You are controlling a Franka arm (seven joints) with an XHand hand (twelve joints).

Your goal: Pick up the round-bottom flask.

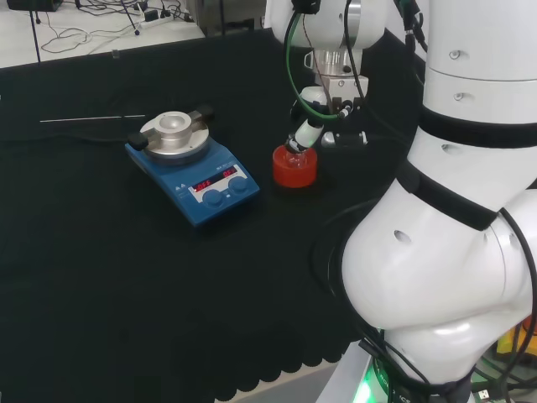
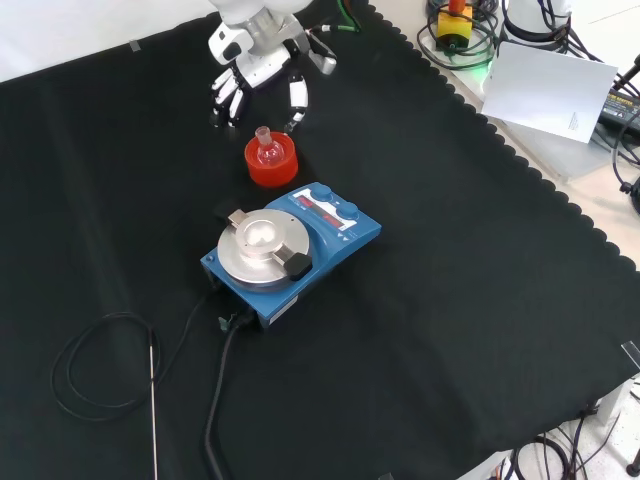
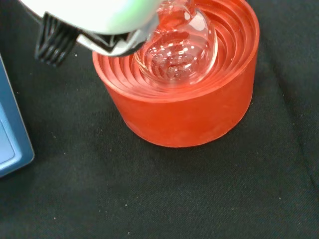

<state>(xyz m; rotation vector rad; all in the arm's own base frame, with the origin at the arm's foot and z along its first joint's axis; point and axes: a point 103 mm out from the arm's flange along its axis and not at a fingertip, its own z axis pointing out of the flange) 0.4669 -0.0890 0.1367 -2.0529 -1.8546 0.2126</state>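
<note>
Almost There: The Hand Is Over the Flask

Now the small clear round-bottom flask (image 2: 265, 148) sits in its red ribbed stand (image 2: 271, 162) on the black cloth (image 2: 450, 300). It has not been picked up yet. The hand (image 2: 258, 72) hangs just above and behind it in the front view, with its fingers (image 2: 297, 98) spread and pointing down on both sides of the flask, holding nothing. In the wrist view one fingertip is very near the glass, but I cannot tell if it touches. What is left, I think: come lower, close on the neck, and lift.

The blue hotplate (image 2: 292, 240) sits just beside the stand. Other sides are bare cloth, and straight up looks free.
</note>
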